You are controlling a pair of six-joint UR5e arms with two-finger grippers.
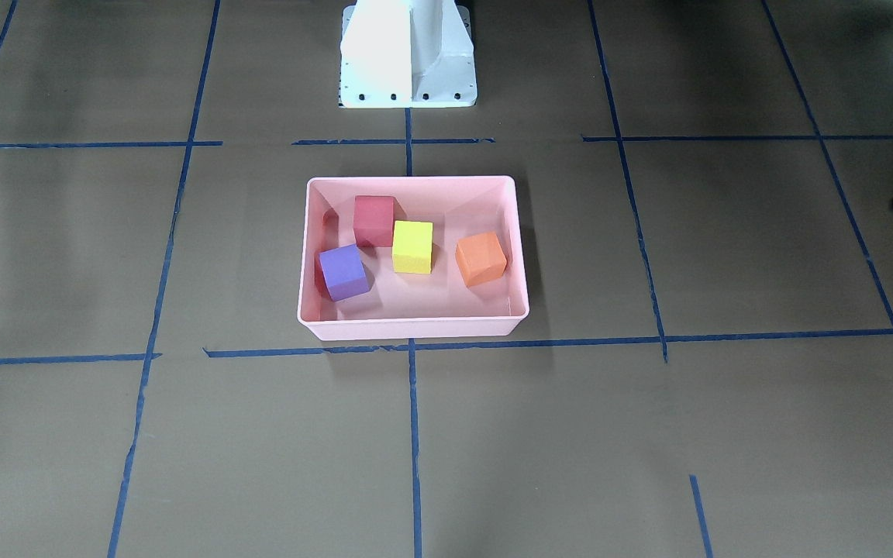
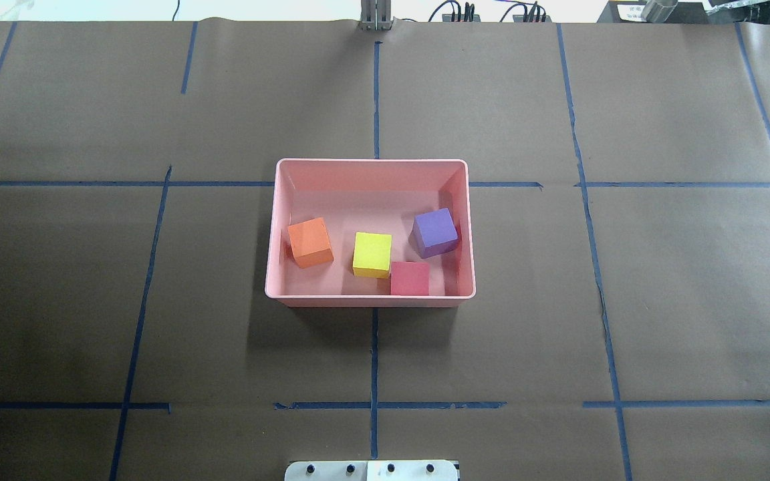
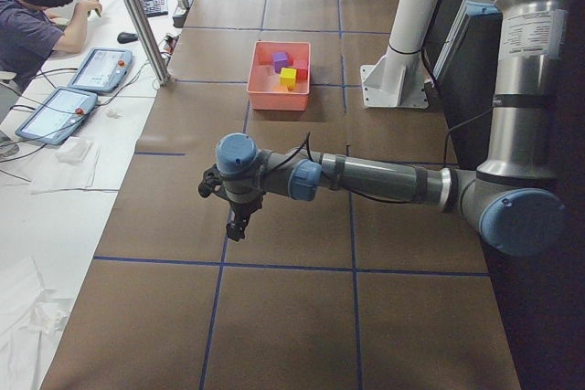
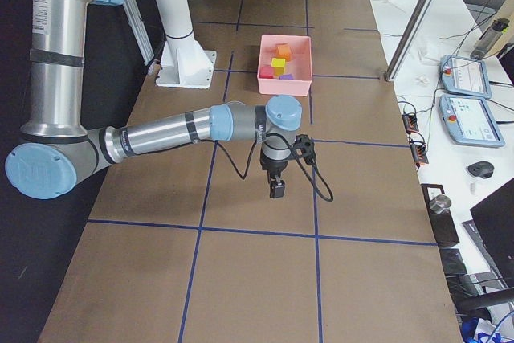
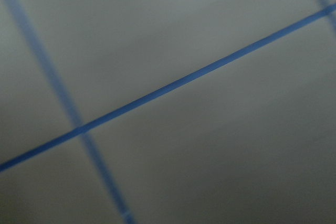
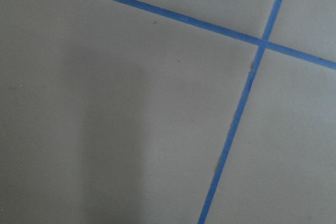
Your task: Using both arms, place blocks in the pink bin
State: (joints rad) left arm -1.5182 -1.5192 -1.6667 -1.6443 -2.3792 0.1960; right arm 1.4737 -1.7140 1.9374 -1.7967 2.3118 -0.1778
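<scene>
The pink bin (image 1: 415,329) stands at the table's middle, and also shows from overhead (image 2: 371,299). All four blocks lie inside it: purple (image 1: 343,271), red (image 1: 374,219), yellow (image 1: 412,246) and orange (image 1: 481,258). The red and yellow blocks touch. My left gripper (image 3: 236,226) hangs over bare table, far from the bin toward the table's left end. My right gripper (image 4: 277,189) hangs over bare table toward the right end. I cannot tell whether either is open or shut. Both wrist views show only brown paper and blue tape.
The white pedestal base (image 1: 408,54) stands behind the bin. Blue tape lines (image 2: 374,361) grid the brown table. In the left side view a person (image 3: 37,15) sits at a side desk with tablets (image 3: 99,68), and a metal pole (image 3: 137,15) rises there.
</scene>
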